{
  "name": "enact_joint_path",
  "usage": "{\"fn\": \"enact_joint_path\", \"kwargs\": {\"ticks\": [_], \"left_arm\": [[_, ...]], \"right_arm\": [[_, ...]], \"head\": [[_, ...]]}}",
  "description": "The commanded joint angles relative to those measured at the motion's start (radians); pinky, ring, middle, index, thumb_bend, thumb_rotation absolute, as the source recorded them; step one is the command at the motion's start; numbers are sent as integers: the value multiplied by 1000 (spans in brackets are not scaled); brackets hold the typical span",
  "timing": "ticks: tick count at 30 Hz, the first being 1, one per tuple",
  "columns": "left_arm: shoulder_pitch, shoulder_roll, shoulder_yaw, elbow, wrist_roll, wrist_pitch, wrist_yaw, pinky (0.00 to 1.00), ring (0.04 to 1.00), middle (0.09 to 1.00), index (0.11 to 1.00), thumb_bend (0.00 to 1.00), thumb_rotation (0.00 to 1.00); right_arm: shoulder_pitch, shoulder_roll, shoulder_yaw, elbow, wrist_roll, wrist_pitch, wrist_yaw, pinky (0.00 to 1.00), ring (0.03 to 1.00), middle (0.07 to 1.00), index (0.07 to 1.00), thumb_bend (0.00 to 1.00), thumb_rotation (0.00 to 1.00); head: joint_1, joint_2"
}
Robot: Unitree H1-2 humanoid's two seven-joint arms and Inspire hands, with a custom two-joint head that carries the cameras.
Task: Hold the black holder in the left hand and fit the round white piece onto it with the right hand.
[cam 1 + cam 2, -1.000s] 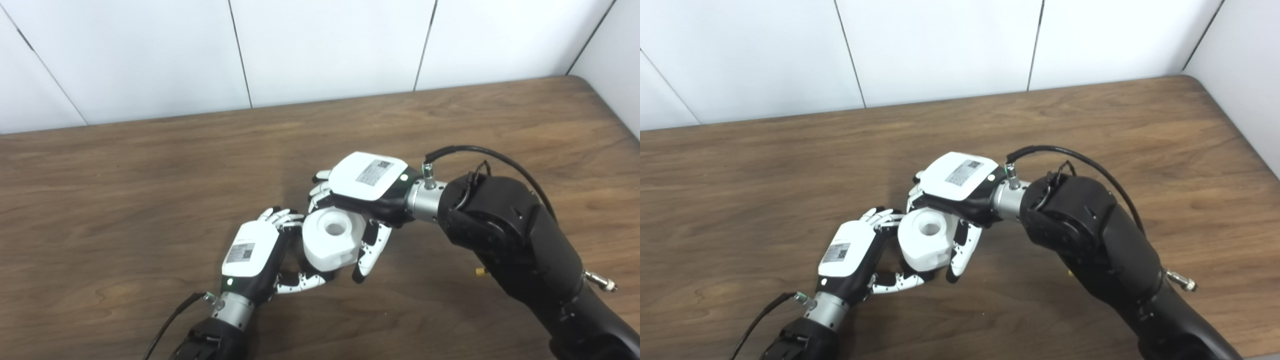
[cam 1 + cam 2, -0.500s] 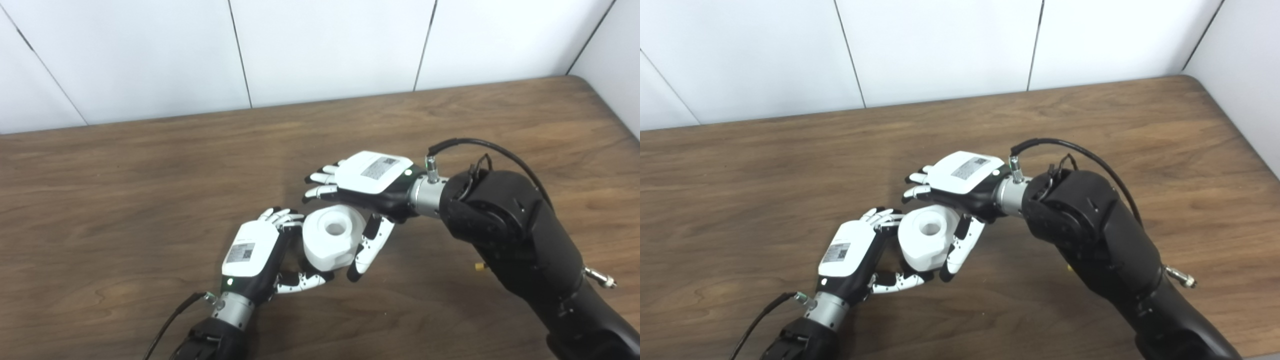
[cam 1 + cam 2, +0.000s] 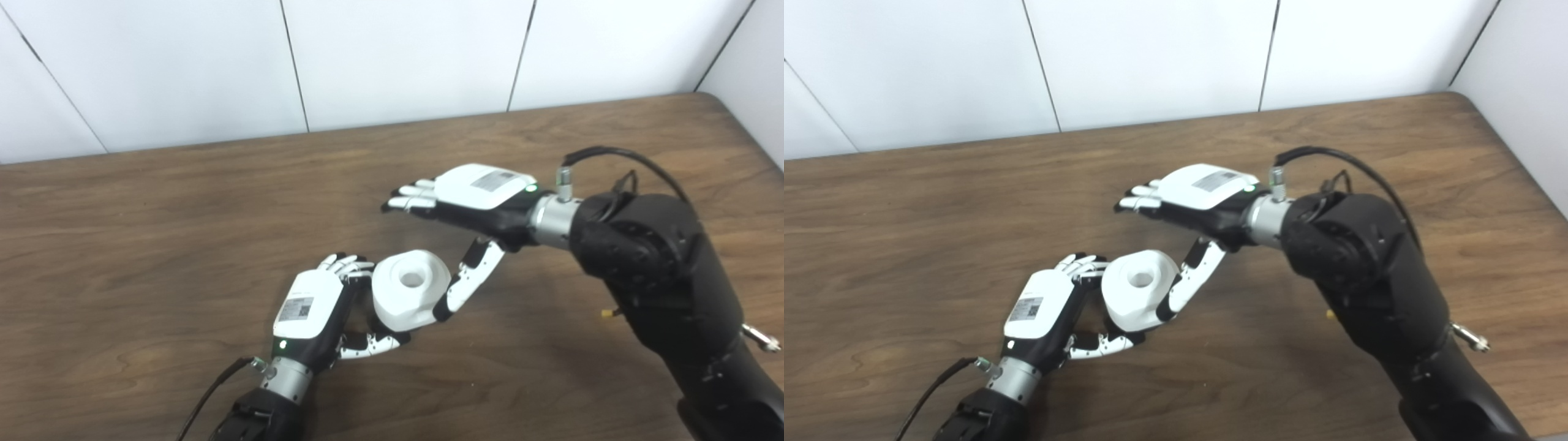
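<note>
The round white piece [image 3: 406,295], with a hole in its top, sits upright at my left hand [image 3: 311,306]. The left hand's fingers and thumb [image 3: 369,344] curl around its lower part. The black holder is hidden beneath the piece and inside that hand. My right hand [image 3: 474,195] is open and flat, palm down, above and to the right of the piece. Its fingers point left and are clear of the piece. Its thumb [image 3: 468,283] hangs down, with the tip at the piece's right side. It holds nothing.
The brown wooden table [image 3: 153,245] runs to white wall panels at the back and a wall at the right. A small yellow bit [image 3: 605,313] sticks out from my right forearm. A cable [image 3: 208,392] trails from my left wrist.
My right hand has let go of the white piece, opened flat, and risen up and to the right. The left hand and the piece have stayed in place.
</note>
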Motion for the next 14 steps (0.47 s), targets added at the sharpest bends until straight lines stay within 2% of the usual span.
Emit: {"fn": "enact_joint_path", "kwargs": {"ticks": [1, 3, 8, 13, 14], "left_arm": [[1, 4, -15, 27, 19, 4, -30, 912, 840, 762, 485, 524, 56], [2, 2, -15, 25, 22, 9, -33, 914, 841, 762, 485, 524, 56], [3, 3, -13, 27, 14, 6, -32, 920, 843, 762, 485, 524, 56], [0, 5, -10, 38, 14, -3, -21, 917, 840, 759, 484, 524, 56], [0, 6, -9, 40, 14, -4, -21, 913, 838, 758, 484, 524, 55]], "right_arm": [[-12, -28, -24, -35, 28, 64, 35, 993, 1000, 1000, 968, 1000, 662], [-1, -33, -45, -40, 45, 80, 38, 984, 1000, 1000, 970, 1000, 697], [47, -15, -159, -44, 118, 84, 24, 957, 1000, 1000, 983, 1000, 735], [132, 35, -244, -31, 162, 83, -122, 877, 993, 995, 958, 995, 872], [153, 55, -258, -26, 163, 83, -158, 871, 985, 989, 941, 943, 914]], "head": [[1, 0], [1, 0], [-3, -3], [-14, -10], [-15, -11]]}}
